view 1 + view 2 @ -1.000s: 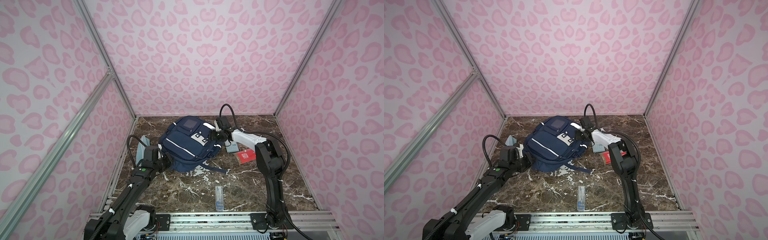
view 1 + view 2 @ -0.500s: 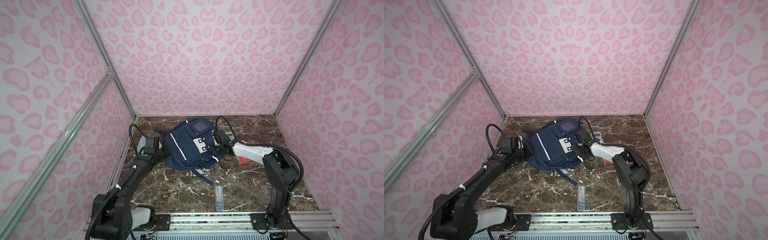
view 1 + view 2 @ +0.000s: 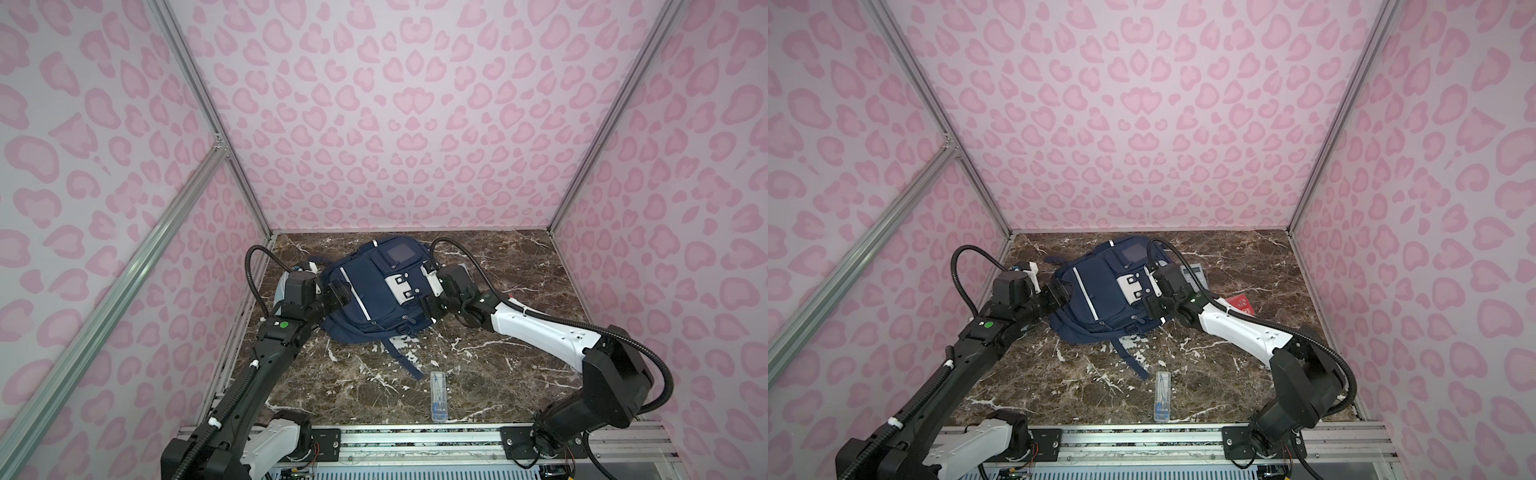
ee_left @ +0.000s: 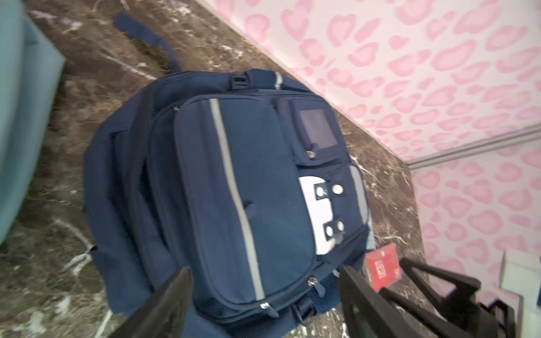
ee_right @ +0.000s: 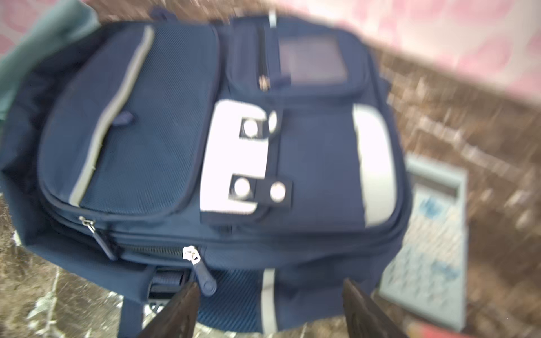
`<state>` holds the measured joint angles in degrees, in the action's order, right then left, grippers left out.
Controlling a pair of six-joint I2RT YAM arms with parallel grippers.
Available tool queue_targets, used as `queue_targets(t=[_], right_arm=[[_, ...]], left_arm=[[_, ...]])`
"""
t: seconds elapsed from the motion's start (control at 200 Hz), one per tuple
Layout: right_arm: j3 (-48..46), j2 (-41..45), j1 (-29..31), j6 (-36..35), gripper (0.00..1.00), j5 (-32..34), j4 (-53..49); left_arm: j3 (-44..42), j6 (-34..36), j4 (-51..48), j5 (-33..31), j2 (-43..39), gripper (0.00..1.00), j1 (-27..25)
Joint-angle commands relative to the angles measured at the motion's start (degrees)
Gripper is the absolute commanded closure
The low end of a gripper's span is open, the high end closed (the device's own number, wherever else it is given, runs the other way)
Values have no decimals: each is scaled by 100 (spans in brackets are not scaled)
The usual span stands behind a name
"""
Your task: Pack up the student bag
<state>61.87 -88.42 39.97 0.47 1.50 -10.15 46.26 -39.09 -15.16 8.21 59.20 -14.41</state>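
The student bag (image 3: 370, 291) now lies flat near the worktop's (image 3: 498, 374) back edge. The left fingers (image 4: 169, 307) have let go and stand spread at its left side. The right fingers (image 5: 363, 310) gape at its right side, holding nothing. The front half is open except for a clear case (image 3: 439, 395). Both arms reach low and forward.

Rear centre blocked by student bag (image 3: 374, 299); right flank narrowed by calculator (image 3: 1195, 275) and red booklet (image 3: 1239, 304). Front table (image 3: 498, 374) left open, save clear case (image 3: 439, 395) near front edge.
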Motion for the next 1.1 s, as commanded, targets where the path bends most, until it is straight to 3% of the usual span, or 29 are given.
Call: queue_targets(t=[0.0,0.04,0.085,0.215,0.305,0.415,0.64,0.725,0.82,0.88,0.935,0.96,1.1], right_arm=[[-168,101,2,-2119,18,41,736],[-158,82,4,-2479,13,97,778],[-97,5,-17,-2741,8,174,736],[254,-453,-328,-3594,11,-382,132],[358,-842,-634,-4078,12,-673,-10],[516,-1271,-746,-4374,13,-745,-57],[1134,-2206,-410,-5076,16,-851,-184],[1318,-2494,-284,-5312,18,-610,-126],[1492,-2674,-237,-5397,29,-658,-276],[1564,-2723,-241,-5359,57,-731,-412],[1573,-2673,-258,-5150,92,-802,-481],[1510,-2606,-244,-5013,100,-778,-415],[808,-1852,-105,-4547,100,-1077,70]], left_arm=[[-330,-495,589,1015,33,25,-175],[-474,-651,836,1191,124,28,-311],[-521,-604,837,976,264,29,-522],[-761,-562,973,732,755,33,-865],[-953,-553,1042,580,937,39,-874],[-1132,-475,802,-152,1191,47,-779],[-1417,-479,1226,13,1588,55,-573],[-1425,-382,1265,67,1700,71,-407],[-1466,-273,1416,247,1794,76,-210],[-1400,-184,1373,245,1822,76,-138],[-1333,-135,1333,218,1840,76,-85],[-1284,-126,1313,200,1845,76,-58],[-822,86,1142,-5,1917,73,189]])
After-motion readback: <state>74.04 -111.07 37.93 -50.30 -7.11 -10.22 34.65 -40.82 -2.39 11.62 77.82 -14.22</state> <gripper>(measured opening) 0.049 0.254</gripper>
